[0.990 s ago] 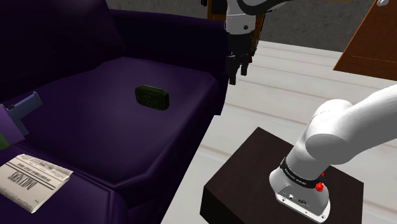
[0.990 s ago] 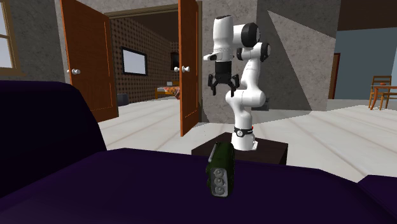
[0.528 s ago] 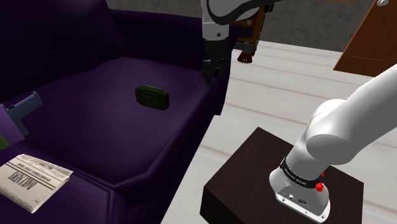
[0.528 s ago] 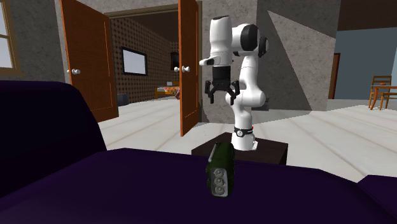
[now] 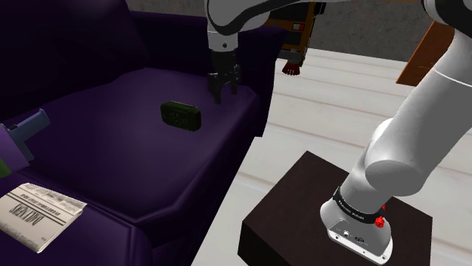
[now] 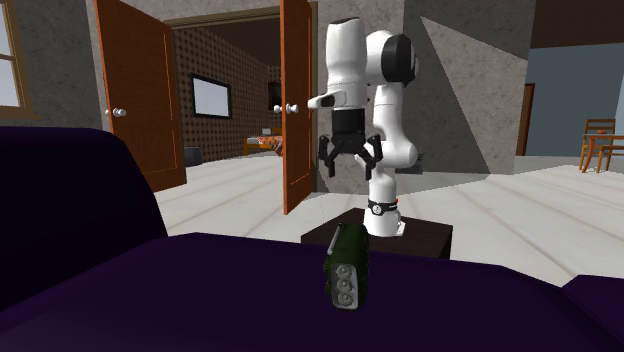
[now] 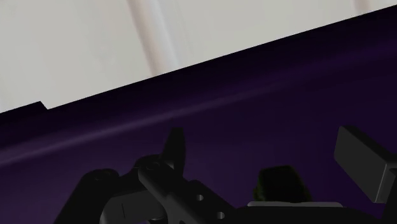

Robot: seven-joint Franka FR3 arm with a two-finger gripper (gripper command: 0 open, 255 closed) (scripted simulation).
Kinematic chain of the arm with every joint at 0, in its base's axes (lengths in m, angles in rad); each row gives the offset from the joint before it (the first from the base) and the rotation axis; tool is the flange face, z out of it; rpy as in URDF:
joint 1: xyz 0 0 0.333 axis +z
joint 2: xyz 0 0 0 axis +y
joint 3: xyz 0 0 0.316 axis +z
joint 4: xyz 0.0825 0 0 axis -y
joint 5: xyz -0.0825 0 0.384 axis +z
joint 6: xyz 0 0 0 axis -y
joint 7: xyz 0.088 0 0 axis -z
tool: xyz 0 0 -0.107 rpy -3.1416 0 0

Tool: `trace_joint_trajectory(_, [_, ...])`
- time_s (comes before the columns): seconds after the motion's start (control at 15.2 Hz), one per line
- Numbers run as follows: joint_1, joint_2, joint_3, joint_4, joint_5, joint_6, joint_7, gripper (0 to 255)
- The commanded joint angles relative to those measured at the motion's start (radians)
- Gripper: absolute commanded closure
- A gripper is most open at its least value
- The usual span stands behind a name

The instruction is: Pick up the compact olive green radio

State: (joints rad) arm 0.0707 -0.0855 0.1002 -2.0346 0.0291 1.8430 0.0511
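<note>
The small dark olive radio (image 5: 181,115) stands upright on the purple sofa seat (image 5: 113,166). In the second exterior view the radio (image 6: 345,265) shows end-on, with round dials on its face. My black gripper (image 5: 222,95) hangs open above the seat's back right part, up and to the right of the radio in the shoulder view, not touching it. From the second exterior view the gripper (image 6: 349,166) has its fingers spread. In the wrist view the radio (image 7: 280,184) appears low between the two separated fingers (image 7: 175,145) of the gripper (image 7: 261,145), with purple cushion (image 7: 210,114) beneath.
A folded newspaper (image 5: 39,216) and a blue-grey object (image 5: 26,130) lie on the sofa's near left. The sofa back (image 5: 68,38) rises behind the seat. The dark stand (image 5: 302,219) sits on pale floor (image 5: 333,106). A wooden door (image 5: 442,53) stands at far right.
The arm swung toward the shoulder view's left and lowered, carrying the gripper from over the floor to over the sofa seat, nearer the radio. The fingers stayed open.
</note>
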Motion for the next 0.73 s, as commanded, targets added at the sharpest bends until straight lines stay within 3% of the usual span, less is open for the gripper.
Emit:
trace_joint_trajectory(0.0, [0.003, 0.077, 0.004, 0.061, 0.0, 0.024, 0.003, 0])
trace_joint_trajectory(0.66, [0.044, 0.452, 0.029, 0.487, -0.011, 0.015, 0.045, 0])
